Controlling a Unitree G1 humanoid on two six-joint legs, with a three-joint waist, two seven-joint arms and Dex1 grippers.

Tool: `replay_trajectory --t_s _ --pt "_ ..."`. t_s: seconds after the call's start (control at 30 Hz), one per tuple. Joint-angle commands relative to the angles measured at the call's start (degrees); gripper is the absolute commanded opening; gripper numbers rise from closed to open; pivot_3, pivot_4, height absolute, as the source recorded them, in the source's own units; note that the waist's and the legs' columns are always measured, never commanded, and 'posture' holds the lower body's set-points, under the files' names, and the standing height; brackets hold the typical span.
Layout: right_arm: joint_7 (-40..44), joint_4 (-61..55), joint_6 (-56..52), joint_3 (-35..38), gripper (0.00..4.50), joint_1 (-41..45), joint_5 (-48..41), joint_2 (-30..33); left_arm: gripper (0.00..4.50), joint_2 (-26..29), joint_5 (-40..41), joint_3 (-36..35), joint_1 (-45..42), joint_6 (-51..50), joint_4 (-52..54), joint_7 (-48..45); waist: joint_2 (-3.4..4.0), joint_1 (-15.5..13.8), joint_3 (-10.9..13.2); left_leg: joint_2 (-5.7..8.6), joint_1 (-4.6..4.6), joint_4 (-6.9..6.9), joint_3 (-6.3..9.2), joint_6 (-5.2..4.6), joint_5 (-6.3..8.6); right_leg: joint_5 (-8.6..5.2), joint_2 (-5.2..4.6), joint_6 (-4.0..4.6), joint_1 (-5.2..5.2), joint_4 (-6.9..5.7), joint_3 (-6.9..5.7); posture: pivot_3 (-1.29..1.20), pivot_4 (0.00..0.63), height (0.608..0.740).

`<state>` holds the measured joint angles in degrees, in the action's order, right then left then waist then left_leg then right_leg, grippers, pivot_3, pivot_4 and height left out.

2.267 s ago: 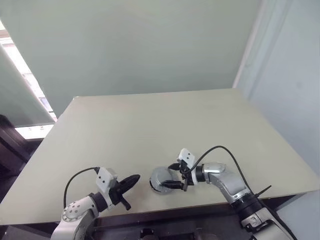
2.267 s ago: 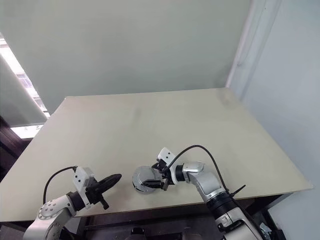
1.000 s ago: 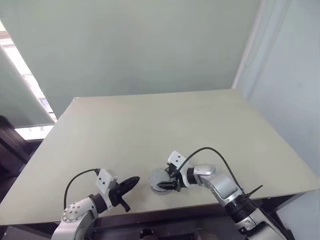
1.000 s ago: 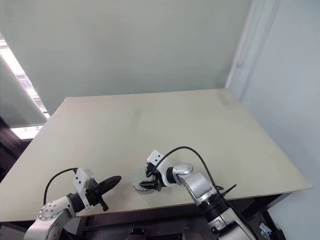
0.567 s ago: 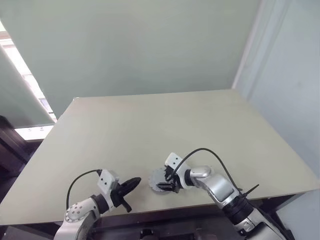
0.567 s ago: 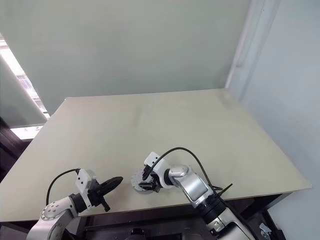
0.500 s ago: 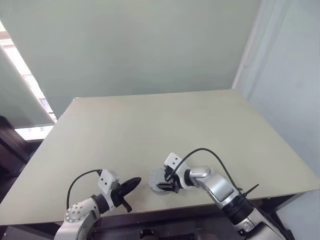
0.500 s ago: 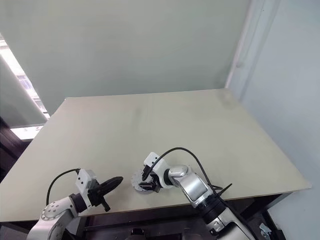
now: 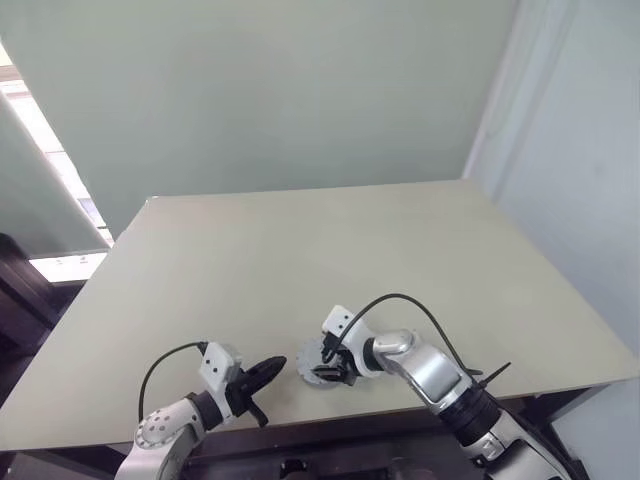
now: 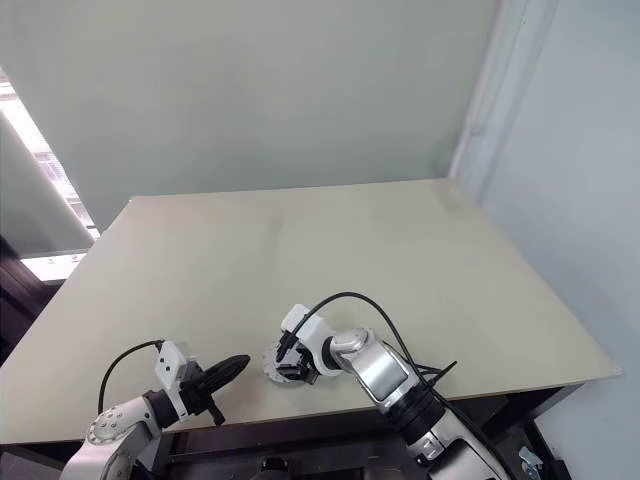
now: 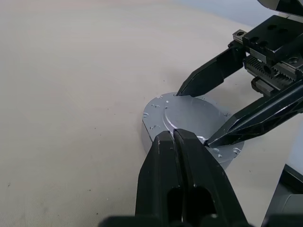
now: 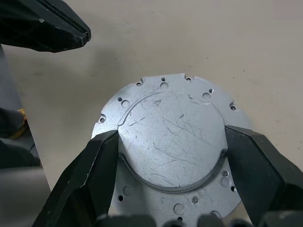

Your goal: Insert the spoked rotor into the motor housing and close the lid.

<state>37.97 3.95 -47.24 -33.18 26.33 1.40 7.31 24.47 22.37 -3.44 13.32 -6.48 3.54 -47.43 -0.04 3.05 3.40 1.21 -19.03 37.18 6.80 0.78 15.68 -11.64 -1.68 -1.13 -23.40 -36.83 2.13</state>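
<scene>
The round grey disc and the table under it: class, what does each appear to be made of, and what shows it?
The round grey disc with small holes near its rim: probably bare metal, such as aluminium, with a dull silvery sheen, fine scratches and drilled holes. The pale beige table: matt and lightly speckled, possibly laminate or painted board; the look leaves it open.

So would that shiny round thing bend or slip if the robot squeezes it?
Probably stiff: the lid looks like thick scratched metal, so it shouldn't bend. Maybe slippery: its top is smooth, and the jaws of the right gripper pinch only its low raised edge. It lies flat on the motor housing, so a push would likely slide it, not roll it.
</scene>
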Motion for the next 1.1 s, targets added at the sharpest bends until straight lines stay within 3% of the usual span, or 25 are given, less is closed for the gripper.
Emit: replay_trajectory --t_s 0.03,1.1 --pt "-1.7 1.5 -3.1 -1.5 3.22 0.2 1.5 0.0 0.0 -0.1 0.0 -0.5 -0.1 1.1 1.1 0.3 0.0 0.0 0.0 0.0 0.0 0.0 0.0 0.0 0.0 0.0 0.0 0.0 0.0 0.0 0.0 0.0 0.0 0.74" --pt "0.3 1.3 -7.4 -5.2 3.22 3.1 1.5 4.0 0.0 -0.5 -0.3 0.4 -1.5 1.3 0.3 0.3 0.06 -0.1 0.0 0.13 -0.02 -0.23 0.01 0.04 0.03 -0.04 -0.17 -0.06 -0.06 0.14 -0.02 0.0 0.0 0.74"
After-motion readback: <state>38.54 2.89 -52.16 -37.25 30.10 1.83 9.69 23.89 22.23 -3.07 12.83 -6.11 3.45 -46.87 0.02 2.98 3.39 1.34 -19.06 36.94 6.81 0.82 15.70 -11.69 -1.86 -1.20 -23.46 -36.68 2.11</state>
